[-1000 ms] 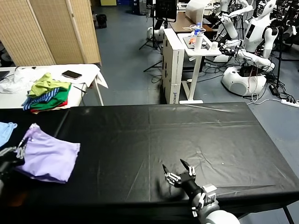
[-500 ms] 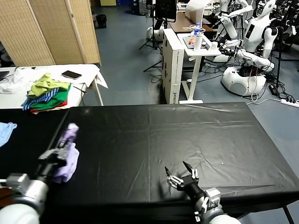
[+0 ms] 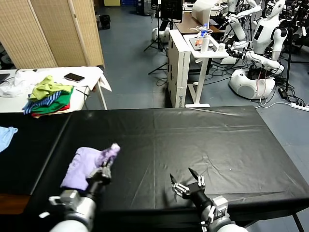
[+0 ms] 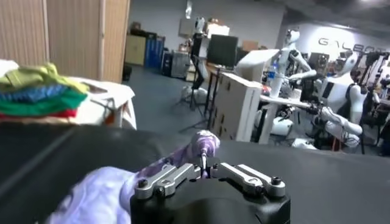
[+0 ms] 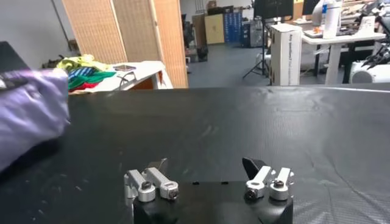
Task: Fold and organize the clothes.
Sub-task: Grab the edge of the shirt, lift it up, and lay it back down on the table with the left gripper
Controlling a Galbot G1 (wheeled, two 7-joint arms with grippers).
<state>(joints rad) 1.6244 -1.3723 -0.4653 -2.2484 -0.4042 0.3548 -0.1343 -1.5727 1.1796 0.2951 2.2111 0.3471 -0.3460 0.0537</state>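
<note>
The left gripper (image 3: 107, 162) reaches forward well above the table (image 3: 217, 140), jaws pinched on the T-shirt (image 3: 84, 164) (bunched, trailing back-left); right gripper (image 3: 189, 185) rests wide open.

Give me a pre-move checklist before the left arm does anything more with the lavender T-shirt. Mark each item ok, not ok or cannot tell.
1. Left gripper shut on the lavender T-shirt: ok, a bunch of cloth sits pinched at its tips.
2. Shirt fully on the black table: not ok, the gripper holds part of it up near the front left.
3. Shirt spread flat for folding: not ok, it is bunched.
4. Right gripper open and apart from the shirt: ok, it hovers over bare table near the front edge.
5. Light blue garment apart from the shirt: ok, it is at the far left edge.
</note>
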